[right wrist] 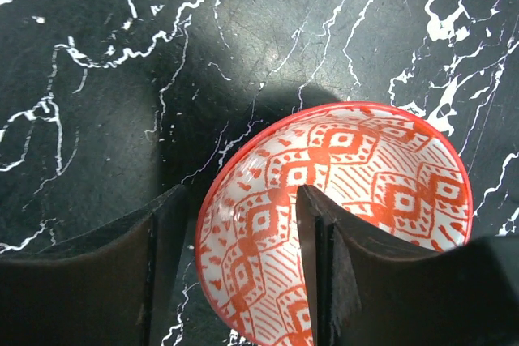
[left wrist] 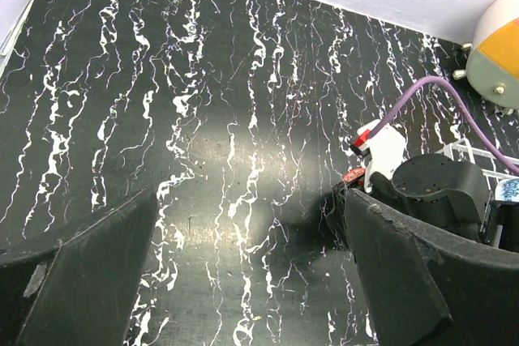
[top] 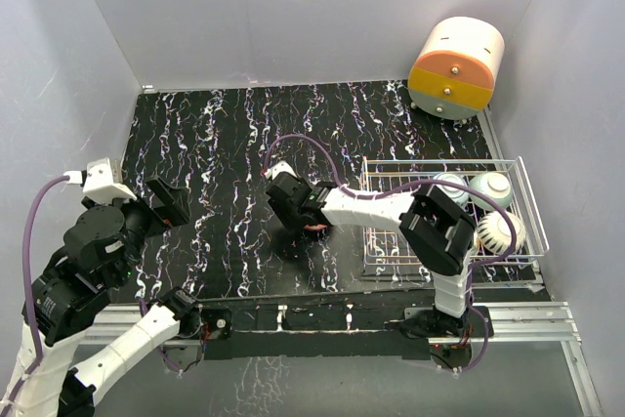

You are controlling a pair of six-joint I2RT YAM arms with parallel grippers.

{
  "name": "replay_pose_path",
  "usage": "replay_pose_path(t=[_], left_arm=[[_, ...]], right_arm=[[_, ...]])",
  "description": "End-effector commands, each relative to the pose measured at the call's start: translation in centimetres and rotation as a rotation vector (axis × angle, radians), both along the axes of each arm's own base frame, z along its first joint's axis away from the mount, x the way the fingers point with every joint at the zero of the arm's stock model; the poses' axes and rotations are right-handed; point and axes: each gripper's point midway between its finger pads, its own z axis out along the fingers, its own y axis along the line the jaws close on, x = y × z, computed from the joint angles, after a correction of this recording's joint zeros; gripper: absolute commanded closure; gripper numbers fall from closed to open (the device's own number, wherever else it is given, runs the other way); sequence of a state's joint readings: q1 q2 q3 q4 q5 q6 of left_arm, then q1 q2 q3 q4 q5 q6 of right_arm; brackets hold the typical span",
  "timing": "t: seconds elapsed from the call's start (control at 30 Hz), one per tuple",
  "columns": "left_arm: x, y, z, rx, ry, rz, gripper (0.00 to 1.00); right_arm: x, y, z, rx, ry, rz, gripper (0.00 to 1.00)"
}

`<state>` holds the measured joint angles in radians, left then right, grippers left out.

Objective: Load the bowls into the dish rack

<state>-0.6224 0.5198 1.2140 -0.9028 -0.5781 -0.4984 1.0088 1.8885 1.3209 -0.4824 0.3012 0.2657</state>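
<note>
Black marbled tabletop is carrying a red-patterned bowl at centre frame, its rim being straddled by the part-open right gripper (one finger inside), dish rack lying toward the right edge.

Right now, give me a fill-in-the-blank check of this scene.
The red bowl sits on the ___, not in the rack.
The right arm's jaws straddle its ___.
The rack holds ___ bowls.
The left arm's jaws hold ___.
Missing words: table; rim; three; nothing.
</note>
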Motion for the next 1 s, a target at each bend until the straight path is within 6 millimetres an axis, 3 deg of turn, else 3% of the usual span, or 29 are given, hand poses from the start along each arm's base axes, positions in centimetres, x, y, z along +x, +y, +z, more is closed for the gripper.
replay_pose_path(t=[0.0, 0.27, 0.57, 0.8, 0.87, 0.97], left_arm=[[0.2, 0.0, -0.9, 0.030, 0.025, 0.003, 0.03], [0.3, -0.1, -1.1, 0.032, 0.031, 0.003, 0.03], [0.1, 0.0, -1.5, 0.022, 0.038, 0.007, 0.03], [0.0, 0.1, -1.3, 0.021, 0.034, 0.007, 0.03], [-0.1, 0.2, -1.2, 0.020, 0.031, 0.009, 0.03], [-0.3, 0.4, -1.0, 0.020, 0.023, 0.012, 0.03]], right_arm=[[1.3, 1.1, 1.3, 0.017, -0.064, -0.029, 0.45], [1.3, 0.1, -0.3, -0.017, -0.070, -0.053, 0.51], [0.9, 0.4, -0.1, 0.010, -0.071, -0.047, 0.72], [-0.1, 2.6, 3.2, 0.184, -0.054, 0.005, 0.86], [-0.8, 3.6, 5.1, 0.275, -0.044, 0.034, 0.88], [-1.9, 5.2, 9.5, 0.461, -0.056, 0.092, 0.90]])
